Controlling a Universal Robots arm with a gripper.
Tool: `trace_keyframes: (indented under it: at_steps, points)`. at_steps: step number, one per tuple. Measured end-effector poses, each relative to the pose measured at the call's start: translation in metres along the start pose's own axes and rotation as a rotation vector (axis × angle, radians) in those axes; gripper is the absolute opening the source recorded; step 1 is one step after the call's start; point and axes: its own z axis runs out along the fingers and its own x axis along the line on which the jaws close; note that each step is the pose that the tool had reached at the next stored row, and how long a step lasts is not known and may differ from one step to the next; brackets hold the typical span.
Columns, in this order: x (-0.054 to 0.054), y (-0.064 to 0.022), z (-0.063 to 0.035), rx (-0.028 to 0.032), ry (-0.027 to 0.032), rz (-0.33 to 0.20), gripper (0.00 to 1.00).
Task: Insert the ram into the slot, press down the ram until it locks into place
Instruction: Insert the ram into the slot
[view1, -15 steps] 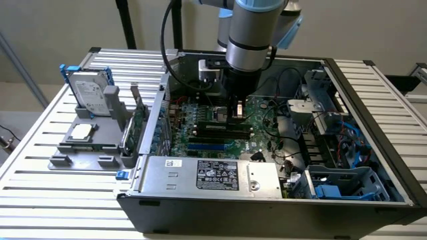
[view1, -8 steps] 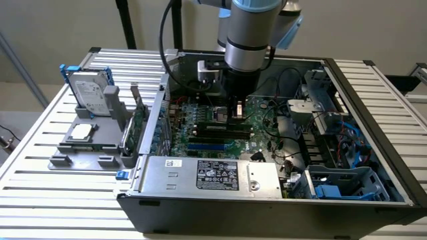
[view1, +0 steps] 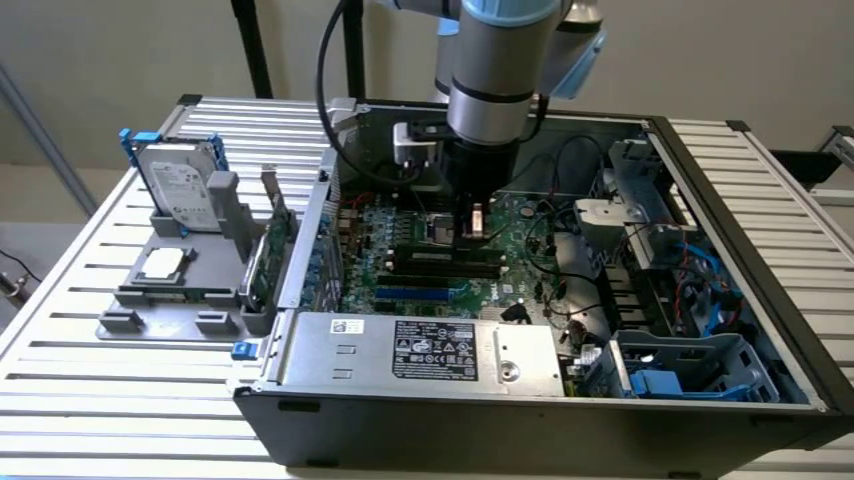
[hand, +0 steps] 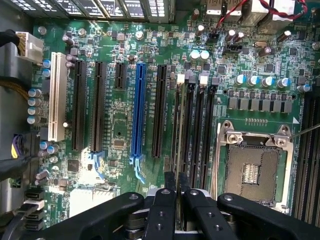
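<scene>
4 long black memory sockets (hand: 200, 125) lie side by side on the motherboard (hand: 120, 130) in my wrist view, between the long blue socket (hand: 138, 107) and the open processor socket (hand: 252, 167). The ram (hand: 182, 130) shows there edge-on as 1 thin pale line. It stands along the slot (hand: 177, 115) at the blue-socket end of that group of 4. I cannot tell from this angle whether it is fully seated or whether the end clips have closed.

The gripper (hand: 177, 181) has its 2 black fingers (hand: 169, 192) pinched narrow, and the ram's near end runs into the small gap between them.

From the exterior view I get what the wrist camera cannot give me. The arm (view1: 494, 70) comes straight down into the open computer case (view1: 534, 425), with the gripper (view1: 470, 232) low over the board. It sits just above the black sockets, and the ram itself is too thin for me to pick out there. A power supply (view1: 427, 350) with a dark label fills the near corner of the case. On the slatted table (view1: 67, 400), toward the exterior view's left, a grey tray (view1: 134, 320) carries a hard drive (view1: 180, 190) and an upright expansion card (view1: 276, 250), well apart from the gripper.
</scene>
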Motion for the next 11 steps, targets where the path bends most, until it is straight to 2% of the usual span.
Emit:
trace_keyframes:
  at_steps: [7, 11]
  points:
    - [-0.0001, 0.0018, 0.0017, 0.0074, 0.0003, 0.000, 0.13]
    - [-0.0002, 0.0019, 0.0025, 0.0095, 0.0003, 0.001, 0.13]
